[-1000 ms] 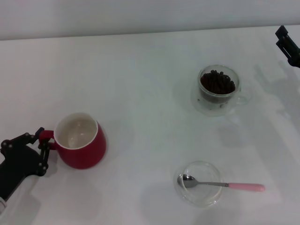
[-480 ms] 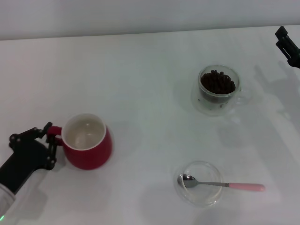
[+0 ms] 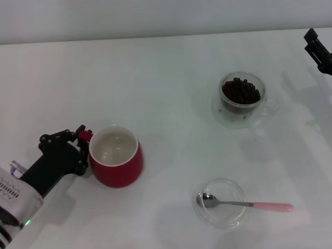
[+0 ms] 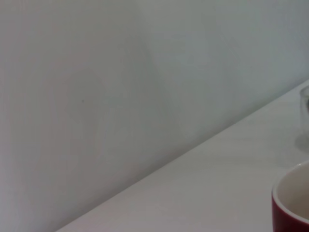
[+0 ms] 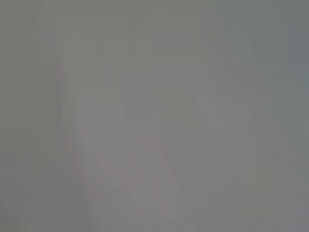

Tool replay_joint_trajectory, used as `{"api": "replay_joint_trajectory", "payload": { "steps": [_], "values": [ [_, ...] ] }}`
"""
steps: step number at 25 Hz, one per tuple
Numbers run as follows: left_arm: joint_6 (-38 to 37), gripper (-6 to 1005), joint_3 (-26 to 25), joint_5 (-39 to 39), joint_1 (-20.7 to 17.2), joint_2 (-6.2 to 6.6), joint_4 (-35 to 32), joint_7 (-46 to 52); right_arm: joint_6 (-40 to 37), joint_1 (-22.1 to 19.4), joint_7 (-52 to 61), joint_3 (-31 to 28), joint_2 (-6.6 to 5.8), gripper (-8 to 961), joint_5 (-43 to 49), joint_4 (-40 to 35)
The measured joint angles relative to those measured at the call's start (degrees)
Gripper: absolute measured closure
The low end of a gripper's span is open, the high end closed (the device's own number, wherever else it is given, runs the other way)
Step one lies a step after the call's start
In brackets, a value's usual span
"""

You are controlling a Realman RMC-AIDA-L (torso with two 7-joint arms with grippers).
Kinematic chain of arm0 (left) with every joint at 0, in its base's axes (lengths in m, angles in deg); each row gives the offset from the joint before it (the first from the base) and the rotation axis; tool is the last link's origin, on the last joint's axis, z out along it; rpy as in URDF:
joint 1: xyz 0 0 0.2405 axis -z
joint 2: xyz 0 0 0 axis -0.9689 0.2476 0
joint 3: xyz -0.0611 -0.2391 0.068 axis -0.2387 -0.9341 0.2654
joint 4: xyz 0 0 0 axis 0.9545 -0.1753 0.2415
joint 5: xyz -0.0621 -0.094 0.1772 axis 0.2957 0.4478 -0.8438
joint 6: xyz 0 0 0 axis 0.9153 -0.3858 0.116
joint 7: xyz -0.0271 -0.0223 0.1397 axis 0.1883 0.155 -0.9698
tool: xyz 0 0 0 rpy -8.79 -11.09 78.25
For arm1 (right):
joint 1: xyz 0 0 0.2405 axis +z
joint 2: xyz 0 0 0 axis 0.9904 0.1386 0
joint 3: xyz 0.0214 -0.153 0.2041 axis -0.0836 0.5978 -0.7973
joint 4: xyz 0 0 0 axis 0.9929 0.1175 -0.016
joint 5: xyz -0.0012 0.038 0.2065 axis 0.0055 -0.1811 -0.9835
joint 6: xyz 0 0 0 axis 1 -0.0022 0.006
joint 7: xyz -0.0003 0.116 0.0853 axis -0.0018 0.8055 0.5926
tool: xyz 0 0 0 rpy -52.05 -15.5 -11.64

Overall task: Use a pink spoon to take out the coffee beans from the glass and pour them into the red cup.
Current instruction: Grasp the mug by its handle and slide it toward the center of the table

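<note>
The red cup (image 3: 116, 163) stands on the white table at the left, white inside and holding nothing; its rim (image 4: 292, 203) shows in the left wrist view. My left gripper (image 3: 80, 148) is shut on the cup's red handle. The glass (image 3: 241, 99) with a heap of dark coffee beans (image 3: 240, 92) stands at the back right. The pink spoon (image 3: 244, 204) lies with its metal bowl in a low clear dish and its pink handle pointing right. My right gripper (image 3: 318, 51) hangs at the far right edge, away from everything.
The low clear glass dish (image 3: 220, 203) sits at the front right. The white table (image 3: 166, 83) runs back to a pale wall. The right wrist view shows only a blank grey surface.
My left gripper has slid the red cup to the right across the table, holding its handle. The right arm, glass and spoon have not moved.
</note>
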Motion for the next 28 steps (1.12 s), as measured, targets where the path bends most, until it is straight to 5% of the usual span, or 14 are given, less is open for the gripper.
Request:
{"api": "replay_joint_trajectory", "payload": {
  "steps": [12, 22, 28],
  "values": [
    [4.17, 870, 0.13, -0.36, 1.57, -0.05, -3.24, -0.01, -0.29, -0.29, 0.17, 0.07, 0.00, 98, -0.01, -0.18],
    [1.53, 816, -0.27, -0.13, -1.72, -0.02, -5.13, 0.05, -0.38, -0.51, 0.29, 0.09, 0.00, 99, 0.00, -0.18],
    [-1.92, 652, -0.30, 0.05, -3.21, 0.15, -4.86, 0.02, -0.54, -0.56, 0.32, 0.09, 0.00, 99, 0.00, -0.18]
  ]
}}
